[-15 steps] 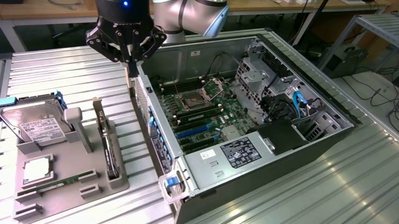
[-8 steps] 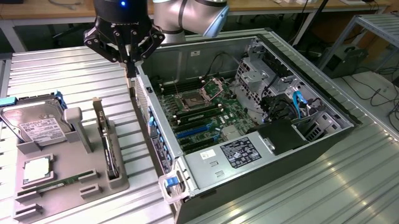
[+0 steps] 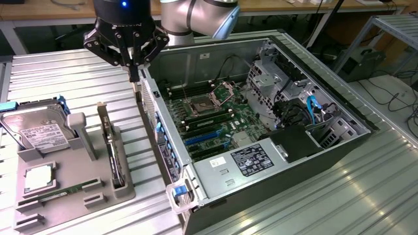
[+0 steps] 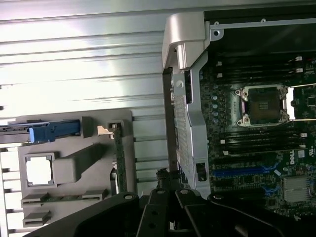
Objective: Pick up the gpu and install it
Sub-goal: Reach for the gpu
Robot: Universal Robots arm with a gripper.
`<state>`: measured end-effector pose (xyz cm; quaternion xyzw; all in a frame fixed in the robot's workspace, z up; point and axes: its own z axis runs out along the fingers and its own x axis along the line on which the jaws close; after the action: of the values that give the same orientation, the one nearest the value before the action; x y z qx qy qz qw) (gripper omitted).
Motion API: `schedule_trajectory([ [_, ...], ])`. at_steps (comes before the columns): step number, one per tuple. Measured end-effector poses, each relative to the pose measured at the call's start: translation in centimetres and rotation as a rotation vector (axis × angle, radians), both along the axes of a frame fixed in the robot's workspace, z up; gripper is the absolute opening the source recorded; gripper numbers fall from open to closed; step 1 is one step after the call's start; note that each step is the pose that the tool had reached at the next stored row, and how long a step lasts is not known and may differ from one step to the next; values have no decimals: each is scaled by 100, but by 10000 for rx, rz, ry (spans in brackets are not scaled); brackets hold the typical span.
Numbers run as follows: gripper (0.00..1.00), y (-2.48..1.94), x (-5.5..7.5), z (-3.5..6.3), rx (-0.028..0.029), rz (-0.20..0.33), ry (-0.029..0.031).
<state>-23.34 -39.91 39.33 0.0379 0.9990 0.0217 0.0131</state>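
The gripper (image 3: 134, 77) hangs pinched shut, holding nothing, between the computer case (image 3: 216, 196) and the tray (image 3: 65, 200), where the gpu (image 3: 112, 147) stands on edge.

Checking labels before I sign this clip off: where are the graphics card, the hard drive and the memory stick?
graphics card (image 3: 112, 149), exterior view, middle of its upper edge, standing in the tray.
hard drive (image 3: 38, 133), exterior view, on its white label.
memory stick (image 3: 62, 193), exterior view, middle of the green strip.
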Motion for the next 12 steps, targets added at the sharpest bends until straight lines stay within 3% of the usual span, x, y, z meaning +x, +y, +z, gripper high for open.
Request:
schedule_trajectory([
  [12, 11, -17, -97, 0, 0, 0, 0],
])
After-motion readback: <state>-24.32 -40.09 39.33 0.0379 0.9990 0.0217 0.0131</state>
